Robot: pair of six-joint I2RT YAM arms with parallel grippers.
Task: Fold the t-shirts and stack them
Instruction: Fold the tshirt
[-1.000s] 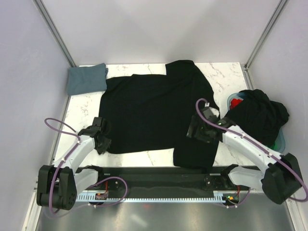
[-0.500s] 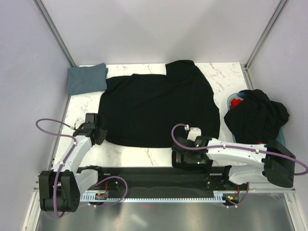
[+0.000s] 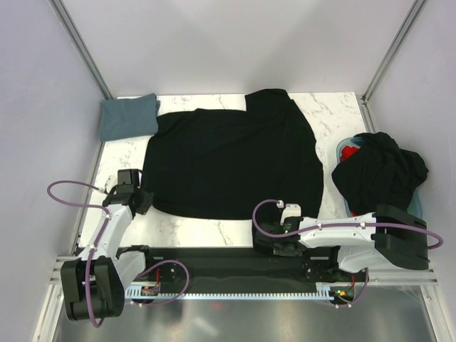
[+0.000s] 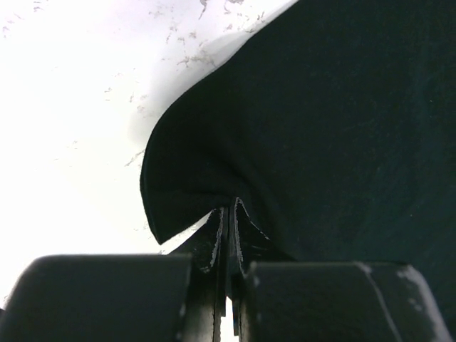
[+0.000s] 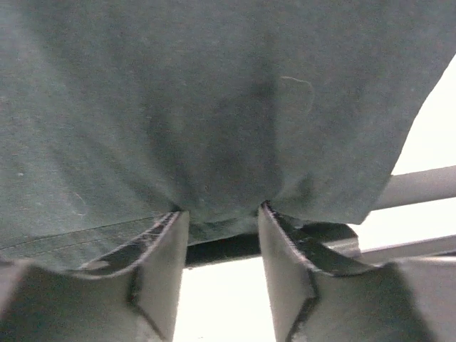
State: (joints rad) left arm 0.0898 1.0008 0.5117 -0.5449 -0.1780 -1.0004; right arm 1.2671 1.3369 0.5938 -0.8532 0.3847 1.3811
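At 10 o'clock a folded blue-grey shirt (image 3: 128,117) lies as the likely base of the stack. At 8 o'clock the left gripper (image 4: 228,208) is pinched tight on a corner of the black shirt (image 3: 228,160), which is spread mid-table (image 3: 206,226), probably to lift it for a fold. At 5 o'clock the right gripper (image 5: 222,210) stands half-wide, with the hem between its jaws but not clamped. More shirts (image 3: 381,171) are heaped at 3 o'clock.

Top view: even, diffuse light, sharp edge to edge; shirt (image 3: 228,164) reads as a flat black mass, folds barely showing. Left wrist: table (image 4: 71,107) blown out white from 9 to 12 o'clock, soft shadow along the shirt edge, foreground at 6 o'clock blurred. Right wrist: shirt washed grey-green, grainy; 4 o'clock overexposed.
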